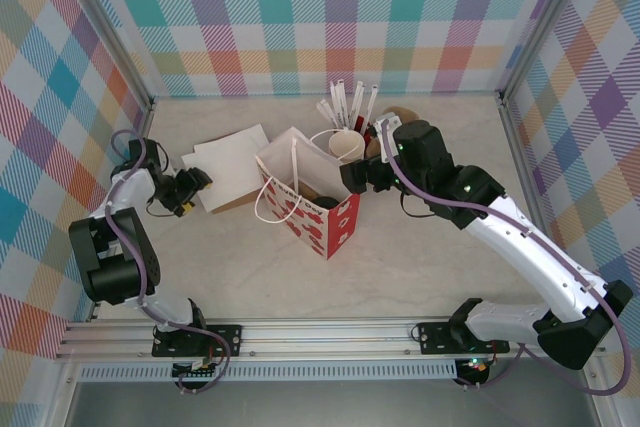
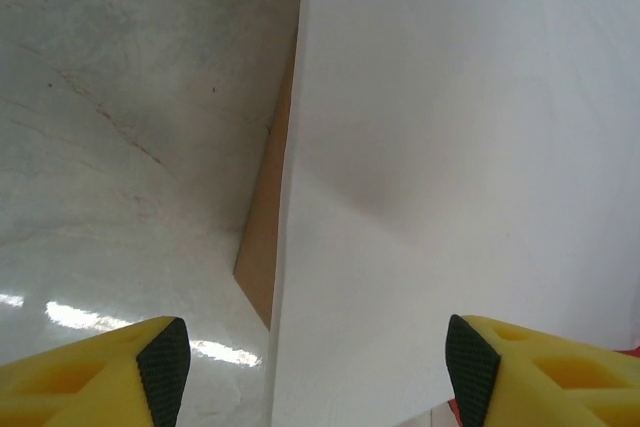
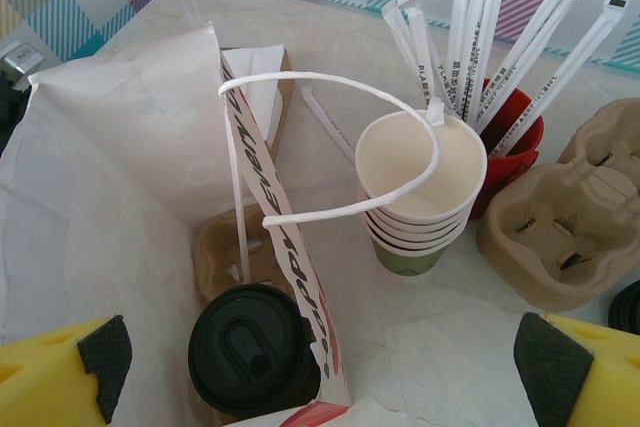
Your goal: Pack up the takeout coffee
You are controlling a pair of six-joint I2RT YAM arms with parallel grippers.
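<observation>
A red-and-white paper bag [image 1: 305, 202] stands open mid-table, its white handles [image 3: 330, 147] up. Inside it the takeout coffee [image 3: 250, 347], capped with a black lid, sits in a cardboard carrier [image 3: 225, 247]; the cup's side is mostly hidden. My right gripper [image 3: 325, 362] is open above the bag's right wall, one finger over the bag and the other outside it, holding nothing. At the left, my left gripper [image 2: 318, 362] is open over a flat white paper sheet [image 2: 450, 147], with nothing between its fingers. From above, the left gripper [image 1: 192, 192] is at the sheet's left edge.
Right of the bag stands a stack of green paper cups [image 3: 420, 187]. Behind it a red holder [image 3: 515, 137] carries several wrapped straws [image 3: 480, 27]. Stacked cardboard carriers [image 3: 560, 227] and a black lid [image 3: 628, 307] lie at the far right. Checked walls enclose the table.
</observation>
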